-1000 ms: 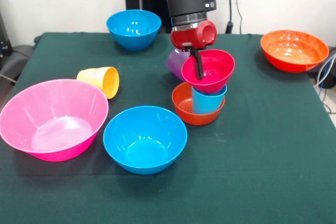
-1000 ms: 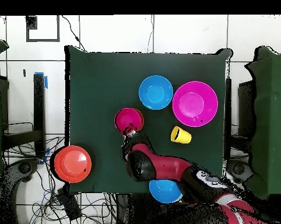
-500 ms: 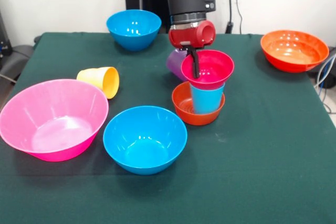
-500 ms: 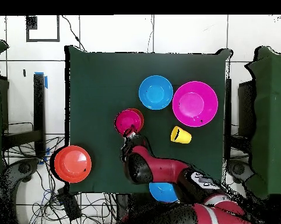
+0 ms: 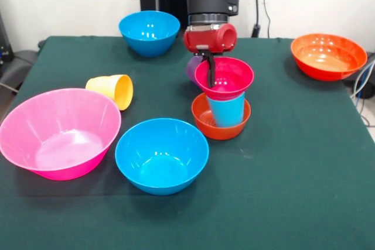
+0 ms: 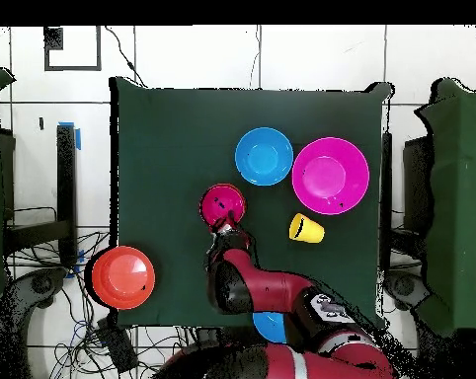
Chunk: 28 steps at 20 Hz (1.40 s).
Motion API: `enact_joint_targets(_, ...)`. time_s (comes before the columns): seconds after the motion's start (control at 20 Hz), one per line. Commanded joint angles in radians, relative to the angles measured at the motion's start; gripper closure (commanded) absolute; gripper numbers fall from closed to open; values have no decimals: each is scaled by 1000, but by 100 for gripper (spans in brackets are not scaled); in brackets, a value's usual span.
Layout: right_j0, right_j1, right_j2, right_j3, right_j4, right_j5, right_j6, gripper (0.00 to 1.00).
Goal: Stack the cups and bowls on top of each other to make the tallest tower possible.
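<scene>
Front view, near to far: a medium blue bowl and the big pink bowl wait in front. Behind them, the small orange-red bowl holds the light blue cup. The gripper, fingers clamped on its rim, seats the small magenta bowl on the cup. Next: release cleanly. Since a second ago, the bowl has shifted left and levelled.

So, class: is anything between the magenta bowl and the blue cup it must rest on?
Nothing visible. The gripper pinches the magenta bowl by its rim, and the bowl sits directly on the blue cup, which stands in the orange-red bowl.
</scene>
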<state>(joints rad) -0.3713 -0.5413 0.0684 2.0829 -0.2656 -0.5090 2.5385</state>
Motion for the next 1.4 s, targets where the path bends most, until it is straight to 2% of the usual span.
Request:
enact_joint_targets(0.05, 52, 48, -56, -107, 75, -26, 58, 100)
enact_joint_targets(0.6, 47, 55, -26, -112, 59, -46, 114, 100)
enact_joint_targets(0.85, -52, 57, 126, -72, -9, 7, 191, 100)
enact_joint_targets(1.4, -57, 52, 149, -37, 37, 1, 176, 100)
